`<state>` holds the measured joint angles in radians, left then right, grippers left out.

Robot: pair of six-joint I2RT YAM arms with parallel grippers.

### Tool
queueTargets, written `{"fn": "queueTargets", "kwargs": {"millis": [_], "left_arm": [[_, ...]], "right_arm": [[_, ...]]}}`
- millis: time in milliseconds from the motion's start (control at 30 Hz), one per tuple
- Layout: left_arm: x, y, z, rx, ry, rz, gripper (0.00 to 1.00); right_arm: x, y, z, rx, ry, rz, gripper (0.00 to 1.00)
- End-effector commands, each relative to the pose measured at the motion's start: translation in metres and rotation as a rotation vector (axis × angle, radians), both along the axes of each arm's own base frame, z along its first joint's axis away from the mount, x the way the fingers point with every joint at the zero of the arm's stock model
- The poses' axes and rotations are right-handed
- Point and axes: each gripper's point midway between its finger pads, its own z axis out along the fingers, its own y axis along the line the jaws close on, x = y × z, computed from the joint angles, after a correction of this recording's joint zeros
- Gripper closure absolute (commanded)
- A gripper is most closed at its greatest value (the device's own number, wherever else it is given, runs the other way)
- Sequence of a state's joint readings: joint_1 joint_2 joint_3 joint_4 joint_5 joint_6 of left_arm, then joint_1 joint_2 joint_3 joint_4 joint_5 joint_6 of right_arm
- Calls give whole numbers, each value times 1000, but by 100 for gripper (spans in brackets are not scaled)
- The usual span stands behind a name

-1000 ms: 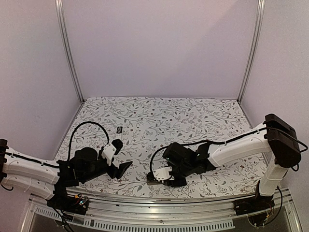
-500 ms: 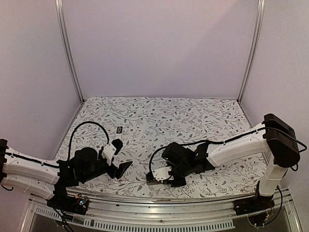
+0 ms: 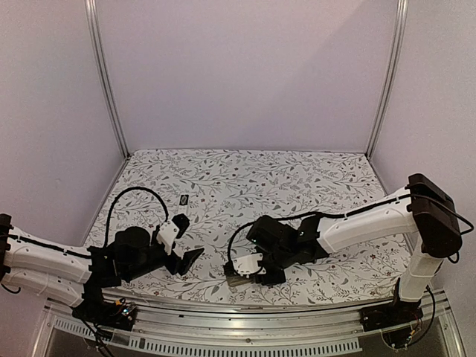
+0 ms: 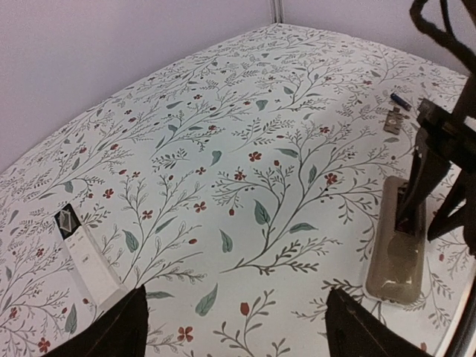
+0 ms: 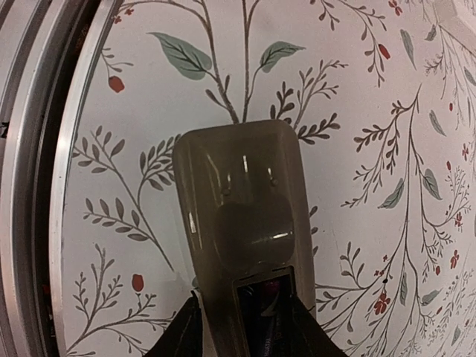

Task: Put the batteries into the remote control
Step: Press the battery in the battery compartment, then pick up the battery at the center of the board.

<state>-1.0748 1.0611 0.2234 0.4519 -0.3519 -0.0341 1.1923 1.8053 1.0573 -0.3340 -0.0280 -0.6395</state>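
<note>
Glossy taupe remote (image 5: 242, 216) — rounded slab, rectangular bay (image 5: 260, 301) — floral-print tabletop (image 5: 372, 111).

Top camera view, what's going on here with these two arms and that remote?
The right end effector sits low over the grey remote near the table's front edge, fingers straddling the end where its battery compartment is open. Something red shows inside, likely a battery; whether the fingers are squeezing the remote is unclear. The left end effector hangs open and empty, near a white remote. One dark battery lies loose farther out on the table.
</note>
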Motion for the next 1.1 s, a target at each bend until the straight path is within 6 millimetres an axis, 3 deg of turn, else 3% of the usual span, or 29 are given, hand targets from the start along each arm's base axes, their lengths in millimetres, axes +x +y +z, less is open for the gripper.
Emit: {"fn": "queueTargets", "kwargs": {"millis": [0,333,400,500,600,700,800,933,1000,1067], "left_arm": [[6,-2,9,-16,-15,8,18],[6,-2,9,-11,-15,7,18],[6,-3,10,-13,-16,5,18],[6,-3,10,-15,-17,5,18],[6,-3,11,-15,-17,5,18],[6,-2,12,-18,-18,6,18],[5,-2,12,-20,-17,7,18],[5,-3,12,-18,-15,0,18],[5,-4,11,-14,-13,-4,18],[5,-5,9,-7,-9,-7,18]], "right_arm": [[-3,5,19,32,9,-9,62],[-1,4,23,32,-5,-4,62],[3,10,38,81,-6,-22,62],[21,20,79,210,8,-104,62],[65,12,123,350,5,-342,64],[123,-32,140,390,28,-695,67],[160,-97,126,372,108,-1109,67],[163,-178,94,301,163,-1480,67],[161,-210,78,264,191,-1601,67],[154,-229,62,233,250,-1682,66]]}}
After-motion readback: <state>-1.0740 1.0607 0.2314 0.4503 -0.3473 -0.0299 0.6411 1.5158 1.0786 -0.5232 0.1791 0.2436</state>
